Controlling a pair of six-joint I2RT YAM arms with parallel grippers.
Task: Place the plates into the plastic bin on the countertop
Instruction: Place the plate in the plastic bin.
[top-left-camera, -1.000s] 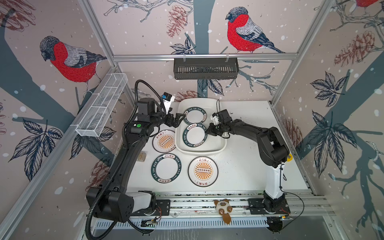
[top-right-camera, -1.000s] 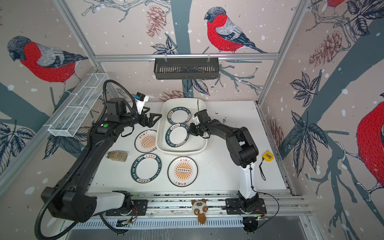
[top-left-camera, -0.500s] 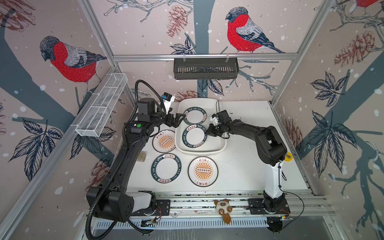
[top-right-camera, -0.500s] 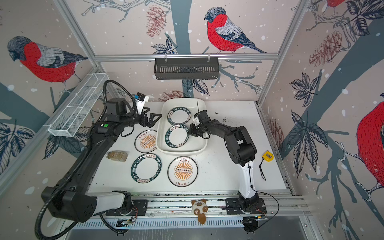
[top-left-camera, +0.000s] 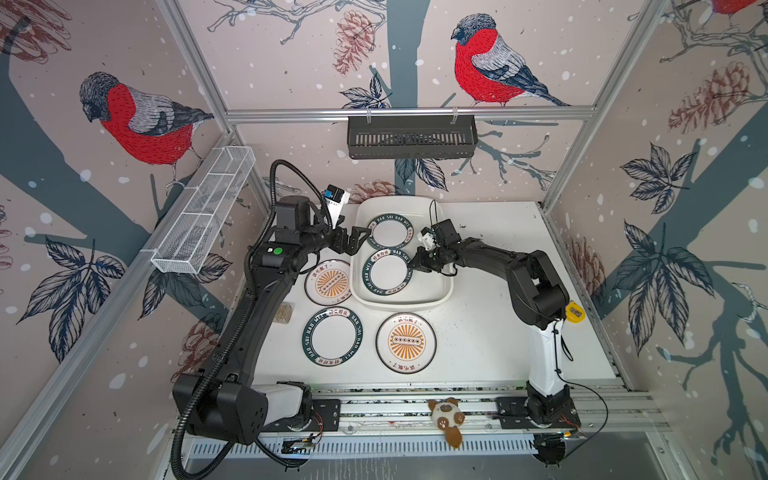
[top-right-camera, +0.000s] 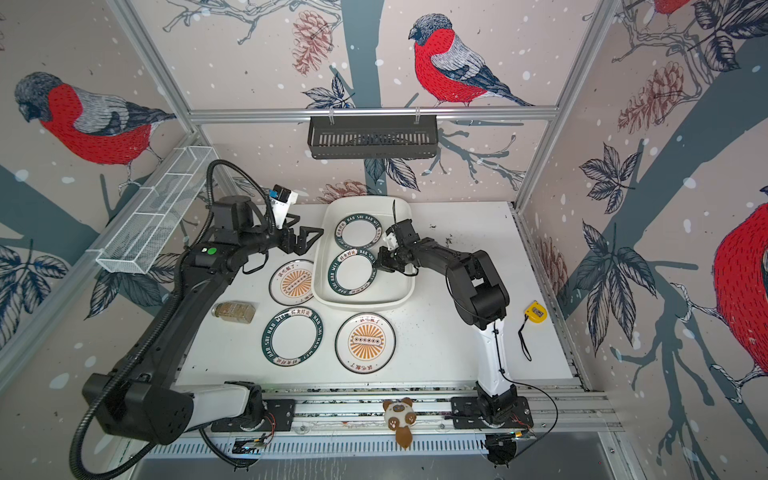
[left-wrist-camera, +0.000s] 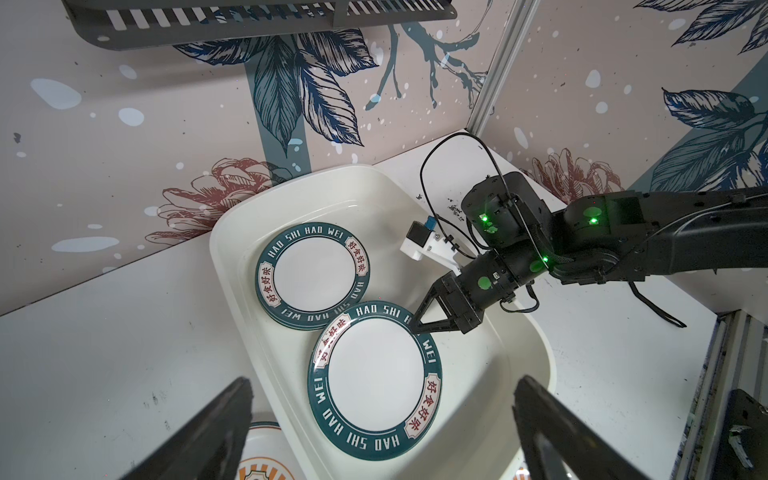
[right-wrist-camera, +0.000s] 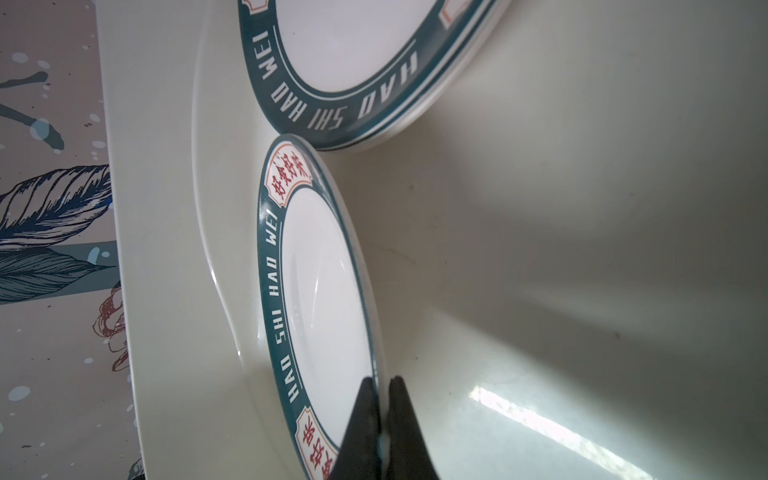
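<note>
Plates (top-left-camera: 390, 232) lie in the plastic bin (top-left-camera: 399, 304) by the desk's (top-left-camera: 478, 332) far edge; the nearer plate (left-wrist-camera: 376, 378), apparently tilted, is pinched at its rim by the right claw (left-wrist-camera: 414, 328). Left claw (top-left-camera: 361, 242) gapes empty alongside.

The white countertop (top-left-camera: 478, 345) fills mid-frame. On it sit the plastic bin (top-left-camera: 415, 304) at upper centre, a sunburst plate (top-left-camera: 330, 283) just left of it, a green-rimmed plate (top-left-camera: 332, 337) and a second sunburst plate (top-left-camera: 406, 343) below, a small jar (top-right-camera: 233, 311) at left, and a yellow tape measure (top-left-camera: 575, 312) at right.
</note>
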